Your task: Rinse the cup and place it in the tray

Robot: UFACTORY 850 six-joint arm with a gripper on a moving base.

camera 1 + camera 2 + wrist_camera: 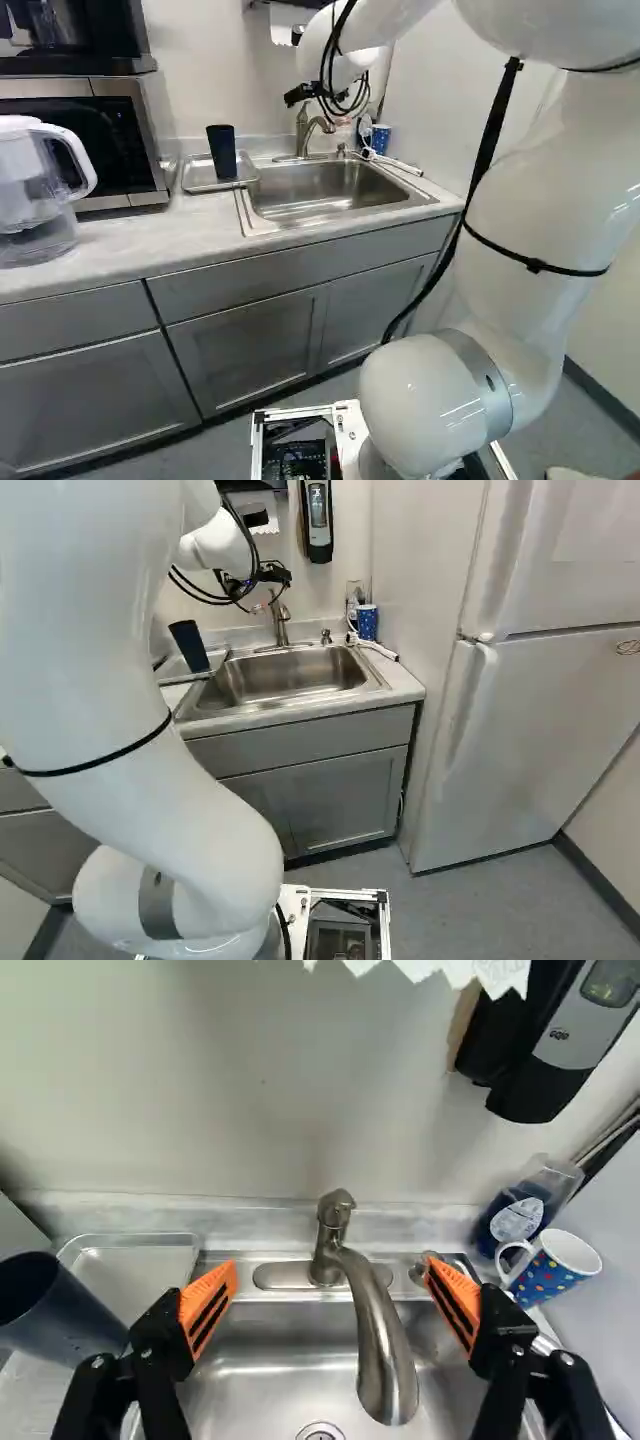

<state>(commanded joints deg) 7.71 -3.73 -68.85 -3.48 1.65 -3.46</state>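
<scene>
At the far left of the left base view, a clear water pitcher [30, 205] with a white handle stands on the pale bench [125, 250] in front of a microwave [115, 150]. Next along, a tall dark blue cup [222, 150] stands on a shallow metal tray [196, 180] beside the sink. The white arm [530, 200] reaches over the bench to hold its black gripper [272, 575] near the metal faucet [375, 1330], jaws spread wide and gripping nothing; the wrist view shows the curved spout between the orange pads [208, 1310]. Under the spout lies the stainless steel sink [320, 190], set above gray cabinets [250, 345]. To its right, in the back corner, a blue mug with colored dots [560, 1270] sits just beside a clear bottle with a blue lower part [520, 1210]. A soap dispenser [318, 520] hangs on the wall, and a white refrigerator [540, 710] stands at the right of the right base view.
</scene>
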